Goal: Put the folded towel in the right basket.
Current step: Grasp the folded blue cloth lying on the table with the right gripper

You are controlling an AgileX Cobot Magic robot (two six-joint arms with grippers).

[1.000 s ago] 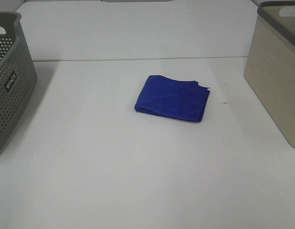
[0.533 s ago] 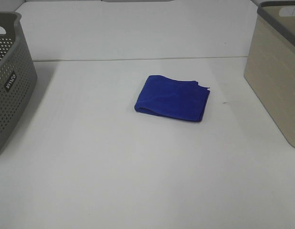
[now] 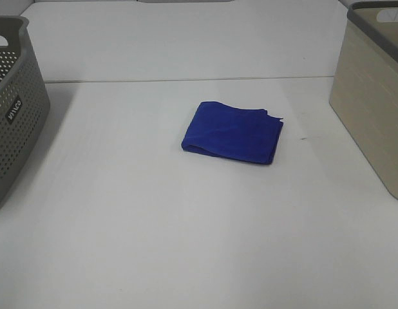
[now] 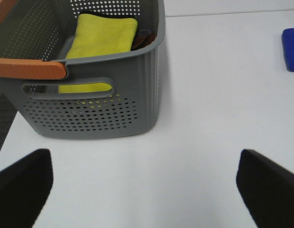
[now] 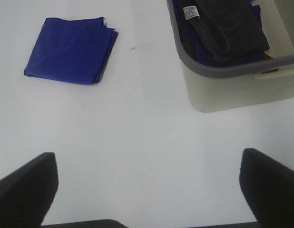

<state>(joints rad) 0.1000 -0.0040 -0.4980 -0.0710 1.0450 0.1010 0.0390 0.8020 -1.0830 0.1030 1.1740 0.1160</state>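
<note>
A folded blue towel (image 3: 232, 132) lies flat on the white table near its middle; it also shows in the right wrist view (image 5: 70, 49) and at the edge of the left wrist view (image 4: 291, 42). The right basket (image 3: 373, 90) is beige with a grey rim; the right wrist view shows its wall (image 5: 232, 85) and dark folded cloths inside. My left gripper (image 4: 144, 190) is open above bare table beside the grey basket. My right gripper (image 5: 147, 190) is open above bare table, apart from the towel and the beige basket. Neither gripper shows in the exterior high view.
A grey perforated basket (image 3: 12, 109) stands at the table's left; in the left wrist view its wall (image 4: 99, 104) shows, with an orange handle (image 4: 30, 69) and a yellow folded cloth (image 4: 102, 40) inside. A seam in the table (image 3: 186, 80) runs behind the towel.
</note>
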